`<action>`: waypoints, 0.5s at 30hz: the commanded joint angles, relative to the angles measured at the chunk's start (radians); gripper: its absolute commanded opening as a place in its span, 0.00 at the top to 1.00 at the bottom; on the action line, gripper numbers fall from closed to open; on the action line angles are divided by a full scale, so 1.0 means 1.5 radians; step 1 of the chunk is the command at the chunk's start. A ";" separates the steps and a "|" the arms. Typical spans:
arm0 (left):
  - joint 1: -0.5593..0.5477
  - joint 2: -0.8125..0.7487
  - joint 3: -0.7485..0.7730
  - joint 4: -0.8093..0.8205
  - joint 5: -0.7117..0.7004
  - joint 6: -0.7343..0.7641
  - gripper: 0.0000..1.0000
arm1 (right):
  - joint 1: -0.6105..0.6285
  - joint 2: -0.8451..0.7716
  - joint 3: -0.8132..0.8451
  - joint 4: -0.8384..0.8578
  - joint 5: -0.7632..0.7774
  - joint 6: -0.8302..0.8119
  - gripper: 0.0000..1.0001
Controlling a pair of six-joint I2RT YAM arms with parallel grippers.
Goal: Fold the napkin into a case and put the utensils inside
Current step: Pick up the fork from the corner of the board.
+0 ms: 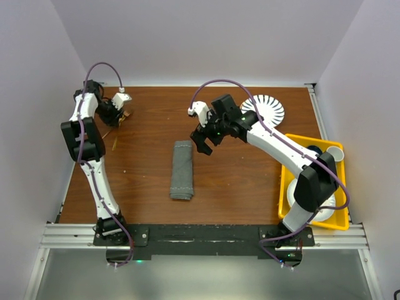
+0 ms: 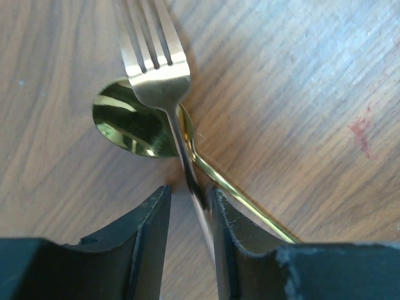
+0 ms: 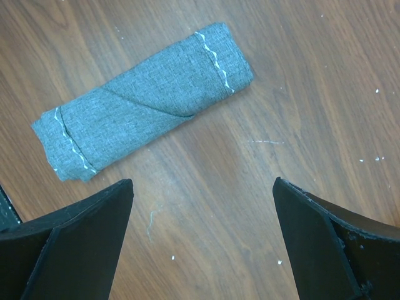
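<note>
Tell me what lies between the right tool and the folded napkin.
Only bare wooden tabletop separates the right tool from the folded napkin. The right wrist view shows this stretch clearly, and the top view agrees.

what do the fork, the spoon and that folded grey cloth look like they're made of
The fork looks like polished metal with a gold finish: it gleams with bright highlights. The spoon seems to be the same gold-toned metal, its bowl mirror-shiny with reflections. The folded grey cloth is woven fabric, matte, with a fine flecked weave and pale stitched hems; the exact fibre cannot be told.
</note>
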 commanded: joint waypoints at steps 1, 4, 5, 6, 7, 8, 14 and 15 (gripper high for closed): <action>0.016 0.059 0.055 -0.026 0.055 -0.018 0.67 | -0.005 0.001 0.030 -0.016 -0.010 0.003 0.02; 0.020 0.077 0.060 -0.035 0.067 -0.018 0.71 | -0.005 -0.007 0.031 -0.019 -0.003 -0.004 0.02; 0.021 0.080 0.056 -0.037 0.067 -0.017 0.72 | -0.005 -0.008 0.032 -0.020 -0.003 -0.007 0.02; 0.020 0.081 0.048 -0.038 0.065 -0.015 0.73 | -0.005 -0.010 0.033 -0.022 -0.002 -0.009 0.02; 0.022 0.082 0.043 -0.040 0.066 -0.008 0.73 | -0.004 -0.009 0.035 -0.023 -0.002 -0.011 0.02; 0.021 0.084 0.040 -0.045 0.065 -0.006 0.75 | -0.005 -0.009 0.037 -0.025 -0.003 -0.012 0.02; 0.028 0.085 0.033 -0.055 0.076 -0.010 0.95 | -0.004 -0.001 0.046 -0.027 -0.002 -0.012 0.02; 0.029 0.082 0.028 -0.054 0.077 -0.012 0.96 | -0.004 -0.001 0.047 -0.028 -0.003 -0.012 0.02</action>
